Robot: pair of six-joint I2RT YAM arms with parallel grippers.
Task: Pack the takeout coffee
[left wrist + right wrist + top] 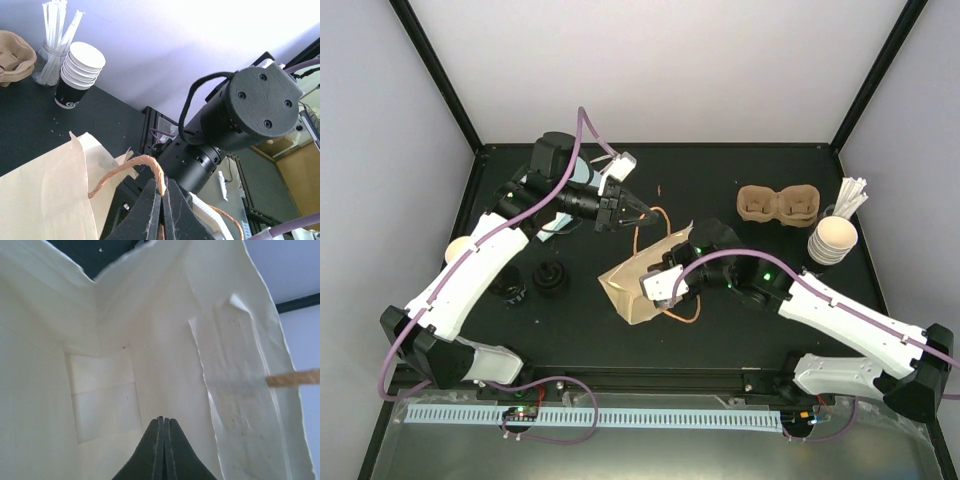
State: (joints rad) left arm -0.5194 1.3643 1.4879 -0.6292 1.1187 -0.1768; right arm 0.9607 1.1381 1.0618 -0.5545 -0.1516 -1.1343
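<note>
**Top external:** The left gripper [638, 210] pinches the twine handle [637, 240] of a paper bag [625, 290] held up above mid-desk [720, 170]. The right gripper [650, 290] is pushed into the bag's mouth. The takeout coffee [457, 250] sits at the desk's left edge, half hidden by the left arm. It is near two black lids [548, 278] and well apart from the bag.

**Left wrist:** The left gripper [161, 192] has its jaws clamped together on the handle [142, 162], just above the bag's rim [75, 165].

**Right wrist:** The right gripper [162, 425], fingers pressed together and holding nothing, points down the bag's interior [100, 400] toward its folded bottom.

The step in hand appears to be opening the bag. To do it well, the left arm should hold the handle lifted and taut. The right arm should press its closed fingers outward against a side wall until the mouth gapes wide enough for the cup. It should go gently, since the paper may tear where the handle is glued.
</note>
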